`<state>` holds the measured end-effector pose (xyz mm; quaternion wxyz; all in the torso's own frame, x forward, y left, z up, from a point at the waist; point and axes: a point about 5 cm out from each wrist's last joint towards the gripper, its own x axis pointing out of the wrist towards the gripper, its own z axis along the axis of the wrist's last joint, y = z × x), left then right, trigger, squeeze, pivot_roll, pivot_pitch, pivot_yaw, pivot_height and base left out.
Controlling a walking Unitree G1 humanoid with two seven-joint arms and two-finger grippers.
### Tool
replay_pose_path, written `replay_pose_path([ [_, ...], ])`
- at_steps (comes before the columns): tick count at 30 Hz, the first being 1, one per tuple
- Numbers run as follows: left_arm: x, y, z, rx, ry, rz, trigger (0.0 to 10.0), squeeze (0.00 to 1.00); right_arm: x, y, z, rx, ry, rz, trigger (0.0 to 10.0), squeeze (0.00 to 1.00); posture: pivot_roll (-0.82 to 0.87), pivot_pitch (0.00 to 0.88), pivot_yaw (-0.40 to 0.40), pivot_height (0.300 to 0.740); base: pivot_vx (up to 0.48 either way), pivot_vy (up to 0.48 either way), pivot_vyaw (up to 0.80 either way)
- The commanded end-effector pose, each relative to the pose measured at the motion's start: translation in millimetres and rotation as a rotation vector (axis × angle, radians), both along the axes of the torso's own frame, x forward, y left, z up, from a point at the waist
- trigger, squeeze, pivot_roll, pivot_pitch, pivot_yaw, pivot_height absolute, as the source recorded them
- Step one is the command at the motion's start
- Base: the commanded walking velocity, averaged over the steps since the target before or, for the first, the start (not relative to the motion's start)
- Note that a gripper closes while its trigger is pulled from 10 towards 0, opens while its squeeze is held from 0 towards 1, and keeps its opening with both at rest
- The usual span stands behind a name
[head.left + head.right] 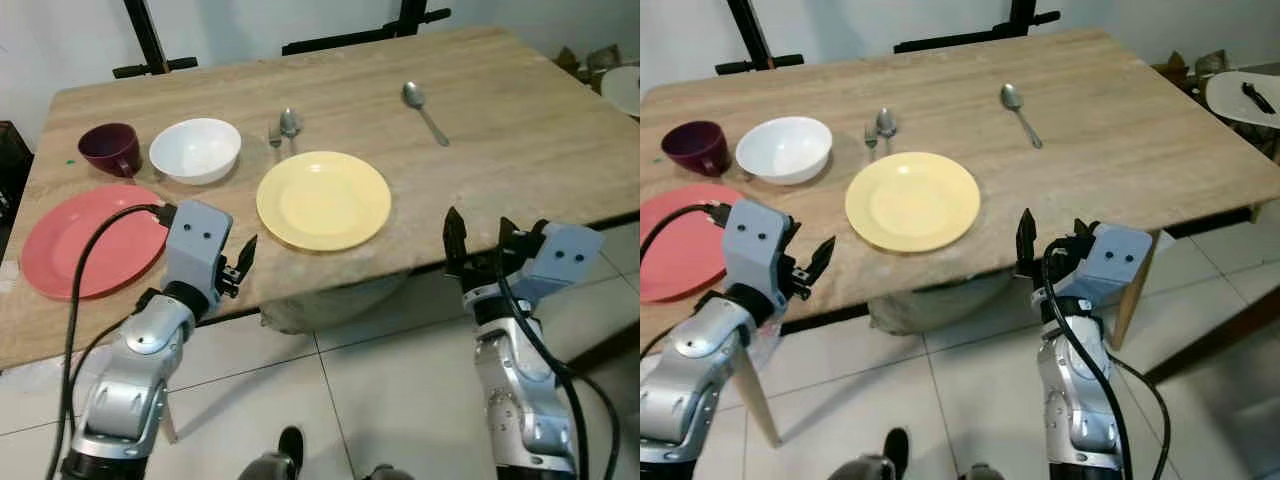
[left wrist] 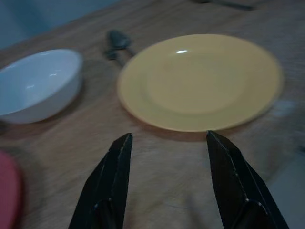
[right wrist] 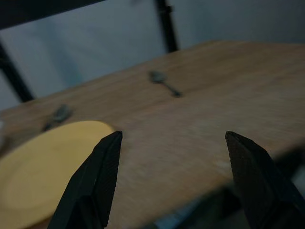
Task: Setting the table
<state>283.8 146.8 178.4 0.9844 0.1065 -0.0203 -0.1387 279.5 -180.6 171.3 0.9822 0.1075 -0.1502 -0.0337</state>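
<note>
Left eye view: a wooden table (image 1: 520, 150) holds a yellow plate (image 1: 323, 199), red plate (image 1: 85, 240), white bowl (image 1: 195, 149), dark cup (image 1: 108, 147) and scattered spoons (image 1: 424, 108). Both the left gripper (image 2: 167, 143) and right gripper (image 3: 174, 143) hover at the near edge, fingers apart and empty. Setting looks barely begun; the cutlery likely needs placing beside plates.
</note>
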Motion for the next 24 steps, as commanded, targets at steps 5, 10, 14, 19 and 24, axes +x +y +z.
replay_pose_path([
  [5,-0.8,2.9,-7.9,0.014,0.032,0.011,10.0,0.00,-1.2,0.9,-4.1,-0.003,0.018,0.005,10.0,0.00,-0.10,0.038,0.102,0.740,-0.424,0.000,0.00],
  [10,-0.6,2.9,-8.4,0.013,0.034,0.013,10.0,0.00,-0.5,-0.9,-3.5,-0.007,0.016,0.000,10.0,0.00,-0.10,0.038,0.105,0.740,-0.422,0.000,0.00],
  [14,-0.5,1.5,-7.9,0.015,0.034,0.007,10.0,0.00,0.0,-0.7,-2.8,-0.008,0.014,-0.001,10.0,0.00,-0.10,0.041,0.105,0.740,-0.424,0.000,0.00],
  [19,-0.2,2.0,-7.4,0.015,0.035,0.014,10.0,0.00,-0.1,-0.9,-3.1,-0.009,0.017,0.000,10.0,0.00,-0.10,0.053,0.100,0.740,-0.413,0.000,0.00],
  [24,-1.7,2.2,-13.4,0.000,0.085,0.020,10.0,0.00,0.4,-0.8,-3.6,-0.011,0.020,0.003,10.0,0.00,-0.10,0.053,0.097,0.740,-0.056,0.000,0.00],
])
